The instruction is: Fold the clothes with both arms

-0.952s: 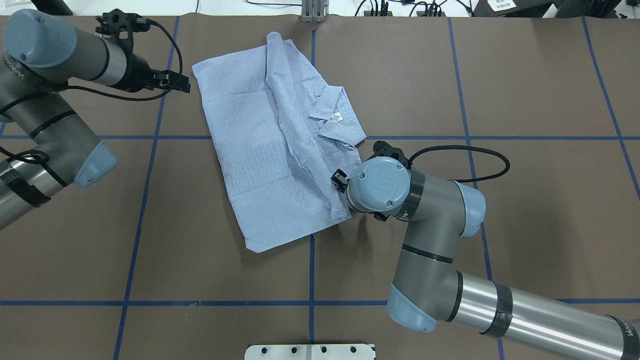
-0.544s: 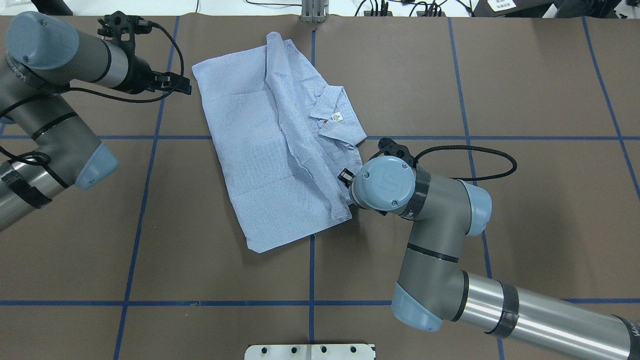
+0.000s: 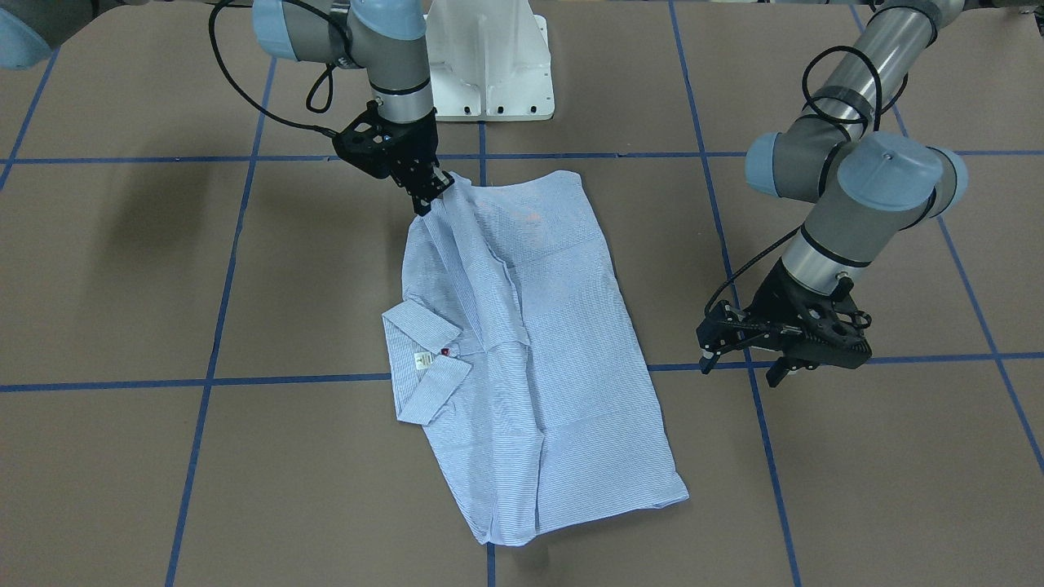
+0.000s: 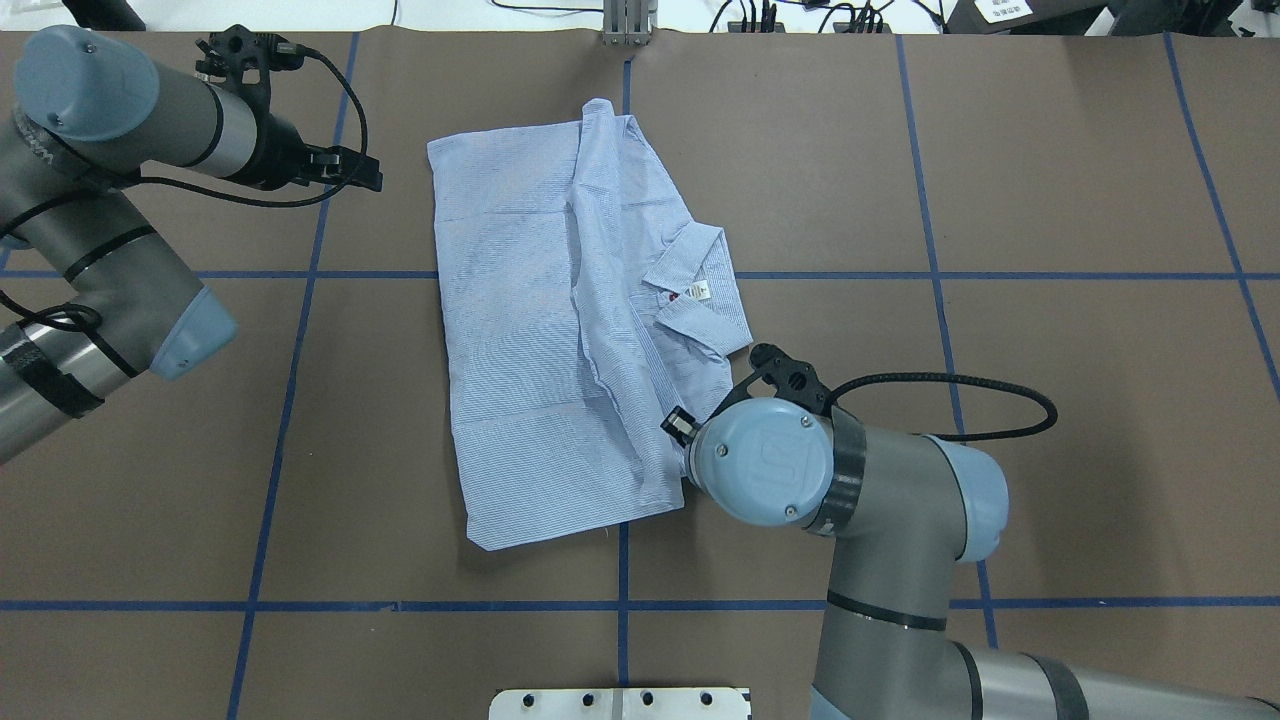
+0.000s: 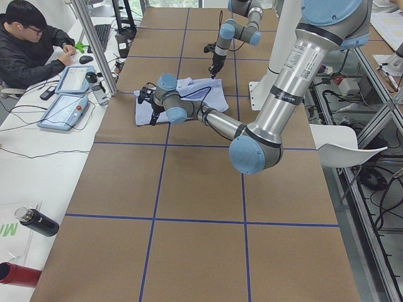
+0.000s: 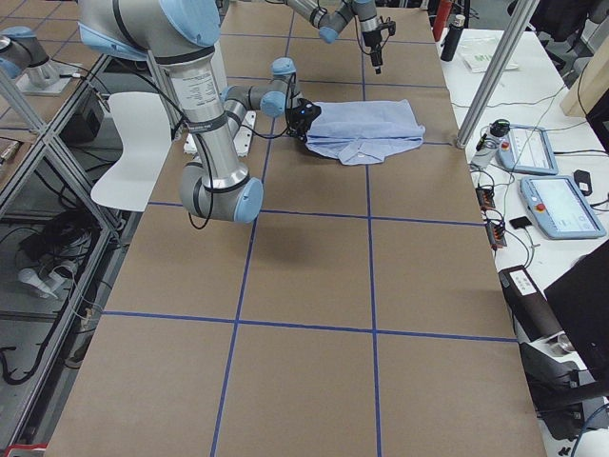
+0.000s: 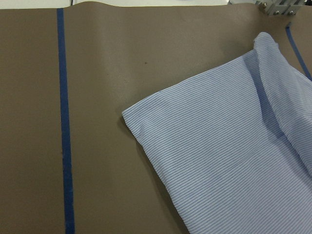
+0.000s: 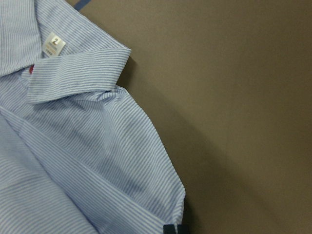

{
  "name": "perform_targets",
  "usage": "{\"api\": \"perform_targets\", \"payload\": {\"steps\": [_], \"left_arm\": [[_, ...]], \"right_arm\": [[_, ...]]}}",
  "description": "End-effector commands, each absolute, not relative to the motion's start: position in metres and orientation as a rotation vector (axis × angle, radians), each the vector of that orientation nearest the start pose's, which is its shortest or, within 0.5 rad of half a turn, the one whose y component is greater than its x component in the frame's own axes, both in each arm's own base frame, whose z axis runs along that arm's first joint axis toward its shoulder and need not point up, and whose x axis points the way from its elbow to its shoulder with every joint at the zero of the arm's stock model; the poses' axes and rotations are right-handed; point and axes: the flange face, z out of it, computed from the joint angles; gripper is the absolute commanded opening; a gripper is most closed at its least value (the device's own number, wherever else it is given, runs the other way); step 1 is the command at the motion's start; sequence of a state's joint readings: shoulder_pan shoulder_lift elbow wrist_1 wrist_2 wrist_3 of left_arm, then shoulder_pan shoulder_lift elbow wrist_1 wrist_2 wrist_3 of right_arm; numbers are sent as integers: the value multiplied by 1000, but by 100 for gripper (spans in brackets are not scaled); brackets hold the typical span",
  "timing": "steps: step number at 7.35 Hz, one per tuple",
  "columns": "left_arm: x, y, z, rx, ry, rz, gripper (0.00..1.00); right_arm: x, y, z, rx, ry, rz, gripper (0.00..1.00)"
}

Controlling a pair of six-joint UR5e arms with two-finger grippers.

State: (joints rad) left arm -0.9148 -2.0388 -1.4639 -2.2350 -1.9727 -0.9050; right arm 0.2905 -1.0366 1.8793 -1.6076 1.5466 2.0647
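Shows the shirt (image 4: 530, 330) lying folded lengthwise in the middle of the brown table (image 4: 1050, 180), over a crossing of blue tape lines (image 4: 850, 275), with the collar (image 4: 685, 255) and white neck label (image 4: 698, 291) facing up on the robot's right side. Pinches the shirt's near right edge, close to the corner, in the right gripper (image 3: 431, 196), fingers pressed together on the cloth, creases running from the grip along the fold. Holds the left gripper (image 4: 360, 168) raised above the table near the shirt's far left corner, apart from the cloth, fingers spread with nothing between them. Hides the right gripper under its own wrist in the overhead view.
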Motion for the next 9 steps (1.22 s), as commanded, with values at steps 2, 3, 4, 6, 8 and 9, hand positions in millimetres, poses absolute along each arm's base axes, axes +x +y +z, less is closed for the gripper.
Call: {"api": "perform_targets", "payload": {"steps": [2, 3, 4, 6, 8, 9], "left_arm": [[347, -603, 366, 459, 970, -17, 100], [346, -602, 365, 460, 970, -17, 100], [345, -601, 367, 458, 970, -15, 100], [343, -596, 365, 450, 985, -4, 100], [341, -592, 368, 448, 986, 5, 100], [337, -584, 370, 435, 1000, 26, 100]], "right_arm": [[-556, -275, 244, -43, -806, 712, 99], [-546, -277, 233, -22, -820, 646, 100], [-523, -293, 215, 33, -828, 566, 100], [-477, -365, 181, 60, -874, 423, 100], [-469, -387, 157, 180, -896, 316, 100], [-470, -398, 151, 262, -876, 314, 100]]}}
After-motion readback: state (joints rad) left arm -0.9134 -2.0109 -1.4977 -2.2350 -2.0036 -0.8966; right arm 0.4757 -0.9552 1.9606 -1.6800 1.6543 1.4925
